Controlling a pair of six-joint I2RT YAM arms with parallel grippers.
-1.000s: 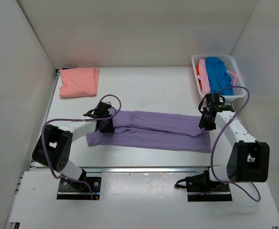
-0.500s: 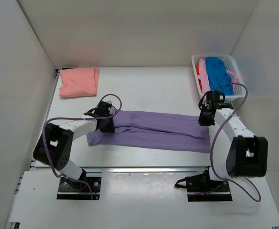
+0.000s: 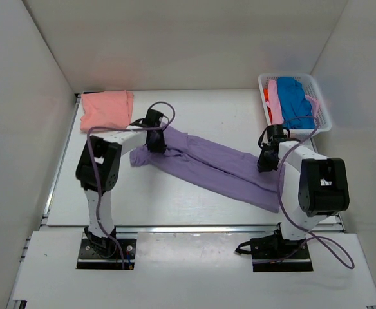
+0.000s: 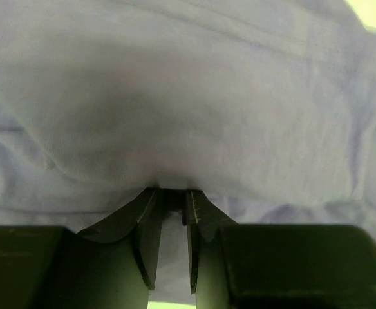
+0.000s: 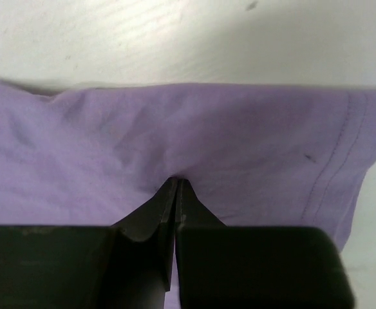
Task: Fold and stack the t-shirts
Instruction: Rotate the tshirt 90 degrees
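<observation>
The lavender-purple t-shirt (image 3: 214,168) lies folded into a long band, running diagonally from upper left to lower right across the table. My left gripper (image 3: 154,143) is partly closed on its left end; in the left wrist view the cloth (image 4: 194,103) bunches at the fingertips. My right gripper (image 3: 263,164) is shut on its right part; the right wrist view shows the cloth (image 5: 194,145) pinched near a hemmed edge. A folded salmon-pink t-shirt (image 3: 106,109) lies at the back left. Blue (image 3: 294,102), pink (image 3: 274,100) and orange shirts sit in the basket.
The white lattice basket (image 3: 323,106) stands at the back right against the right wall. White walls close in the table on the left, back and right. The table's front edge runs just before the arm bases.
The left gripper moved toward the back with the purple shirt, the right one a little to the left. The band now lies slanted instead of level, its left end near the salmon-pink shirt.
</observation>
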